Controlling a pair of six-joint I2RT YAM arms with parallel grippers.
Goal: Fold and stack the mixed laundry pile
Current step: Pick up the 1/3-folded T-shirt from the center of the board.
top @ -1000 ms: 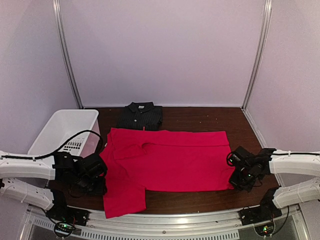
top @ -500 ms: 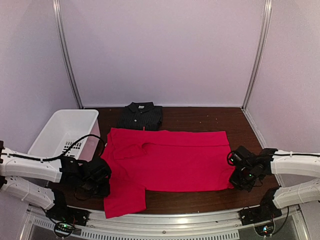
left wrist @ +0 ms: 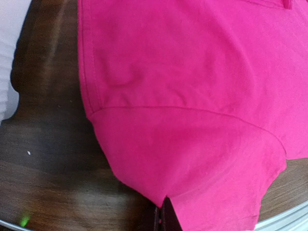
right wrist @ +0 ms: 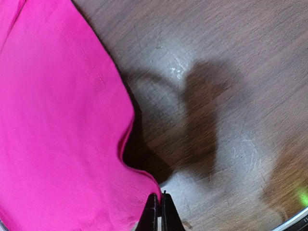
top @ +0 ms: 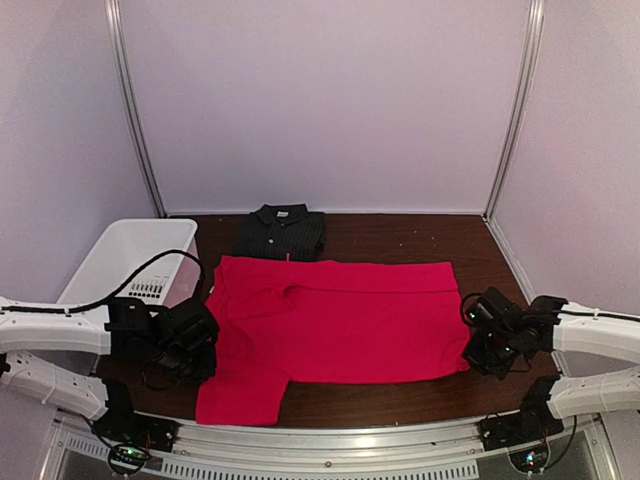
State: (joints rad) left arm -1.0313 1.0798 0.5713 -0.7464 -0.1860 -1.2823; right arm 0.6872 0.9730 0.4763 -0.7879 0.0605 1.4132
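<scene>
Across the middle of the table (top: 420,240) the red T-shirt (top: 340,320) is spread flat. Its sleeve edge is pinched by the left gripper (left wrist: 163,214) and its near hem corner by the right gripper (right wrist: 159,207), apparently so a fold can be drawn taut. Behind it lies the pinstriped shirt (top: 282,232), already folded.

The bright red short-sleeved T-shirt (top: 340,320) lay spread across the middle of the dark wooden table (top: 400,235), one sleeve reaching toward the near-left edge. Behind it, at the far side, sat the folded charcoal pinstriped collared shirt (top: 282,230), its near edge touching the T-shirt's far edge. The white plastic slotted bin (top: 120,255) stood left of both garments. The left gripper (left wrist: 162,219) pinched the T-shirt's near-left sleeve, and the right gripper (right wrist: 159,211) pinched its near-right corner.
</scene>
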